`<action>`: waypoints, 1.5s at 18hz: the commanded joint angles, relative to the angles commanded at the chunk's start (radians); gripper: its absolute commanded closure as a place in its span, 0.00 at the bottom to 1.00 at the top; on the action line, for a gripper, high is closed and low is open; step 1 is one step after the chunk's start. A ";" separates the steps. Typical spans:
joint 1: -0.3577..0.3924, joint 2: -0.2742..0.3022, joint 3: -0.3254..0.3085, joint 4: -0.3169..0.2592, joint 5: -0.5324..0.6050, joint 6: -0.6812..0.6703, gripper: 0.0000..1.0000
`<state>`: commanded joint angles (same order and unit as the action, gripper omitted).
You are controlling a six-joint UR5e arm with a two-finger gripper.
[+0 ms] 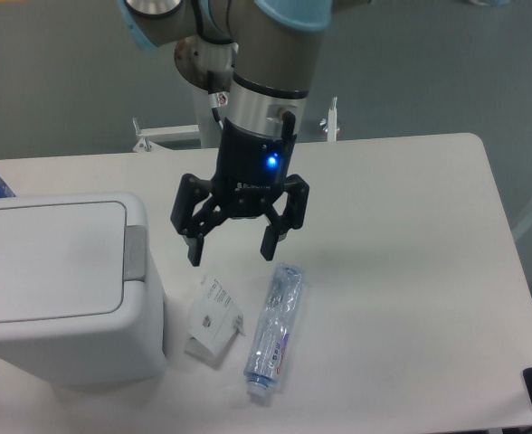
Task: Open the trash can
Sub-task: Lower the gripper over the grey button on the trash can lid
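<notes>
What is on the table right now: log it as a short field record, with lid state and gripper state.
trash can: white, left side of table, lid shut
push tab: grey, on the can's right edge, untouched
gripper: open, empty, in the air right of the can
fingers: spread, pointing down
plastic bottle: lying flat, right of the can
paper tag: between can and bottle
table: white

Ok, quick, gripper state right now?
Gripper: open, holding nothing, in the air right of the trash can.
</notes>
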<state>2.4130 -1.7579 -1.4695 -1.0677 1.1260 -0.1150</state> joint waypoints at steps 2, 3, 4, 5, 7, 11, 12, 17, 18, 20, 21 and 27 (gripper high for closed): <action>-0.003 0.002 -0.002 -0.002 -0.005 0.002 0.00; -0.005 0.002 -0.002 -0.002 -0.011 0.002 0.00; -0.006 0.002 -0.005 -0.003 -0.018 0.002 0.00; -0.006 0.002 -0.005 -0.003 -0.026 0.002 0.00; -0.008 0.003 -0.014 -0.003 -0.040 -0.005 0.00; -0.008 0.015 -0.049 -0.002 -0.025 -0.046 0.00; -0.009 0.026 -0.066 0.008 -0.028 -0.048 0.00; -0.009 0.028 -0.069 0.009 -0.026 -0.049 0.00; -0.009 0.028 -0.069 0.009 -0.029 -0.057 0.00; -0.009 0.028 -0.069 0.009 -0.029 -0.093 0.00; -0.009 0.029 -0.068 0.009 -0.031 -0.110 0.00; -0.026 0.023 -0.071 0.009 -0.032 -0.143 0.00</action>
<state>2.3870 -1.7349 -1.5401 -1.0584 1.0937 -0.2577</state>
